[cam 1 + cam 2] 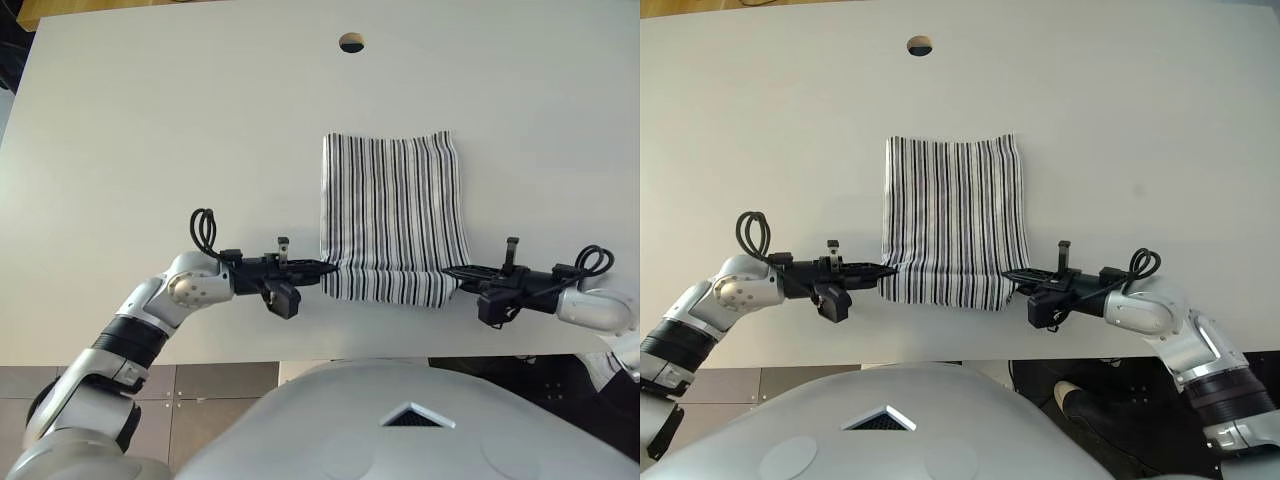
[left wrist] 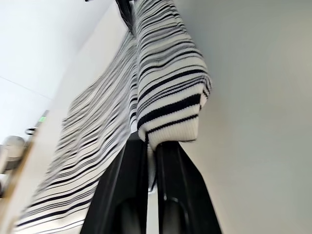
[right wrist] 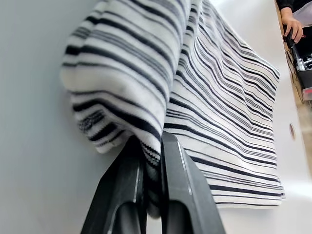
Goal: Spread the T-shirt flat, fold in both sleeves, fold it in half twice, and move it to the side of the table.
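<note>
Left gripper [image 1: 328, 267]: closed narrow on one near corner of the shirt, with a thick rolled hem wedged between the fingers [image 2: 171, 185].
Right gripper [image 1: 452, 270]: closed narrow on the other near corner, with bunched cloth pinched between the fingers [image 3: 171, 165].
T-shirt [image 1: 392, 215]: folded to a striped rectangle, flat on the table [image 1: 150, 150] beyond the fingertips. Near edge strung between the two pairs of fingers and, by the wrist views, seemingly lifted a little.
Step in hand: probably the start of a half fold, with the pinched edge to be carried forward from the fingers onto the far edge.
Risk of slipping: a bulky roll between narrow fingers could work loose under the cloth's weight and drop one corner mid-carry.
Risk of split layers: cannot tell whether every layer sits between the fingers. Any layer left beneath would stay behind and open the earlier folds.
Risk of skew: one pair of fingers running ahead of the other would land the edge crooked.
Risk of dragging: a carry too low would push the flat part ahead of the fingertips into wrinkles.
Risk of over-tension: spreading the two pairs of fingers apart could tug cloth out of one pinch.
Risk at release: cloth wedged deep between the fingers might cling and pull the fold back.
</note>
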`<act>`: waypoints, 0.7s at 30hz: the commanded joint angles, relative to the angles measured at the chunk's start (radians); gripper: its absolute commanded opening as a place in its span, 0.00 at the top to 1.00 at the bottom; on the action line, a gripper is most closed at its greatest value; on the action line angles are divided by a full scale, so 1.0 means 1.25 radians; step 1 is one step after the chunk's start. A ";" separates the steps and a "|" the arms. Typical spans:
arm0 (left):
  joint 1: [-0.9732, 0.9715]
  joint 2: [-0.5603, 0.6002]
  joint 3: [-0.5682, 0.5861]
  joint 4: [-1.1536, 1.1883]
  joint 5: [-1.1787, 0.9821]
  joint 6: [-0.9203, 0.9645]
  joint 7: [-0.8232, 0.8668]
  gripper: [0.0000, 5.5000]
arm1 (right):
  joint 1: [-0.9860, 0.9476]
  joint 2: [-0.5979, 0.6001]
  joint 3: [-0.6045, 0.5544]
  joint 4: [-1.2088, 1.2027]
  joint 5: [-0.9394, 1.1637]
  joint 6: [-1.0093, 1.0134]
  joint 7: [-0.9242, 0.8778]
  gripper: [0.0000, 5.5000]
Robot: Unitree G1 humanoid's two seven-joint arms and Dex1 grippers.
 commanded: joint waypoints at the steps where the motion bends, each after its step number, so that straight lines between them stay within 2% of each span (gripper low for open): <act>1: 0.064 0.033 0.001 -0.068 -0.095 0.050 -0.036 0.98 | 0.049 -0.011 -0.013 -0.026 0.118 0.018 0.047 0.98; 5: 0.067 -0.002 0.038 -0.091 -0.130 0.107 -0.025 0.98 | 0.044 0.021 -0.033 -0.055 0.212 0.054 0.063 0.98; 9: -0.032 -0.128 0.128 -0.018 -0.086 0.213 0.098 0.98 | -0.054 0.101 -0.047 -0.016 0.276 0.151 0.061 0.98; 13: -0.164 -0.220 0.148 0.160 0.061 0.260 0.228 0.98 | -0.231 0.244 -0.056 0.178 0.178 0.180 -0.040 0.98; 21: -0.250 -0.263 0.124 0.342 0.222 0.225 0.346 0.98 | -0.363 0.355 -0.049 0.379 0.050 0.164 -0.111 0.98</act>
